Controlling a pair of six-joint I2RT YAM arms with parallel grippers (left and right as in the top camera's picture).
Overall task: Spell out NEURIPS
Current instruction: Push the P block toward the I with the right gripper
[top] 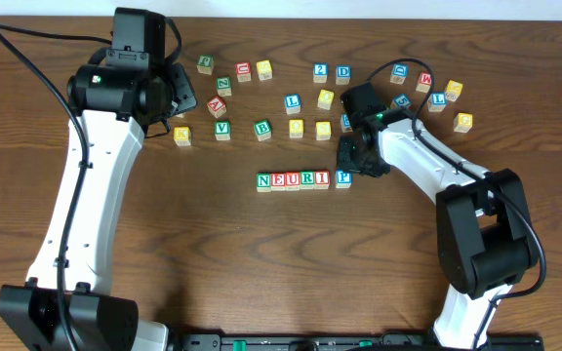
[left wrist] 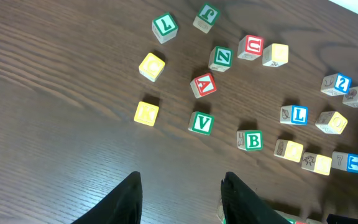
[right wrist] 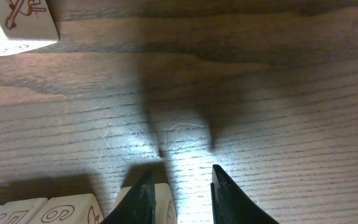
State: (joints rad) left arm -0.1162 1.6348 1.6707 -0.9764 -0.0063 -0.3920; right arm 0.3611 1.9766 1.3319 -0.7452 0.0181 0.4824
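NEURI row (top: 293, 180) sits mid-table, with P (top: 342, 178) just beside it at 3 o'clock. They look light, hard and smooth; pinch two flat sides. My right gripper (right wrist: 182, 177) has its fingers apart, holding nothing.

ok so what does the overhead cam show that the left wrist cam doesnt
Only overhead: the row N E U R I with the P cube slightly apart at its right end, the right gripper close by that P, and both arms. Only left wrist: the left gripper close up, fingers apart with nothing between, and drawings on the cubes' sides. Both: loose cubes such as green V, green B and blue 2.
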